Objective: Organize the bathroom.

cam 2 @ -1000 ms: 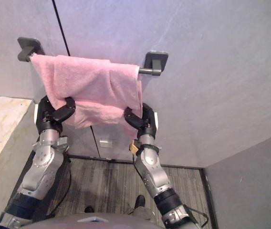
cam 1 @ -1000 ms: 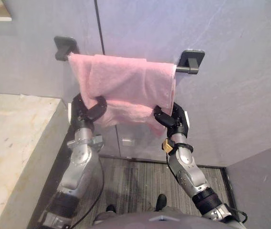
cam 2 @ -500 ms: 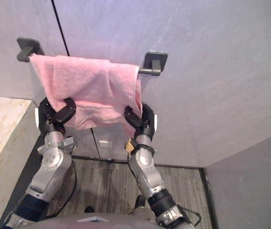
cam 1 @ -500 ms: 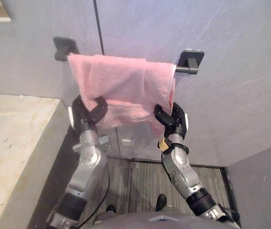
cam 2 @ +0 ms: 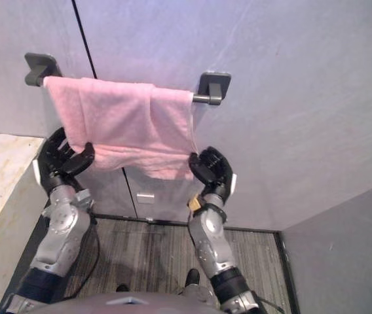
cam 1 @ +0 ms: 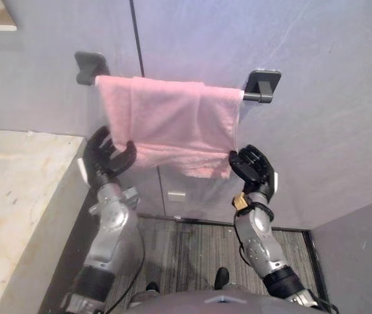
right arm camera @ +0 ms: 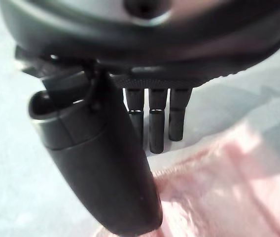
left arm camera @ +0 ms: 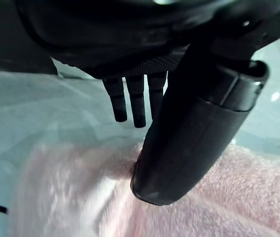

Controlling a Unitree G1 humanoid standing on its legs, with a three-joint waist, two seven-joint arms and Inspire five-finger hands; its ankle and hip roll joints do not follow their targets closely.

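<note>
Both hands have let go of the towel (cam 1: 173, 124) and drawn outward since half a second ago, when each was curled round a lower corner; the cloth now hangs flatter and squarer on the bar (cam 1: 251, 97), its bottom edge less bunched. That suggests the straightening step is about done and the towel can be left where it is, draped over the bar from the left bracket (cam 1: 89, 65) nearly to the right one. From the left eye view, the left hand (cam 1: 104, 157) sits at the towel's lower left corner with fingers spread and relaxed, a fingertip or the thumb just touching the hem, not gripping it. The right hand (cam 1: 255, 167) is just beside the lower right corner, fingers loosely bent, holding nothing. The right eye view shows the same: left hand (cam 2: 61, 157) brushing the hem at the left edge, right hand (cam 2: 211, 167) just off the right edge, wall (cam 2: 291, 98) behind. In the left wrist view the thumb (left arm camera: 194, 138) rests against the pink pile while the fingers (left arm camera: 135, 98) stand clear of it, so nothing is pinched. In the right wrist view the thumb (right arm camera: 105, 173) lies close over the towel's edge, fingers (right arm camera: 157, 123) straight and apart from it, released too.
</note>
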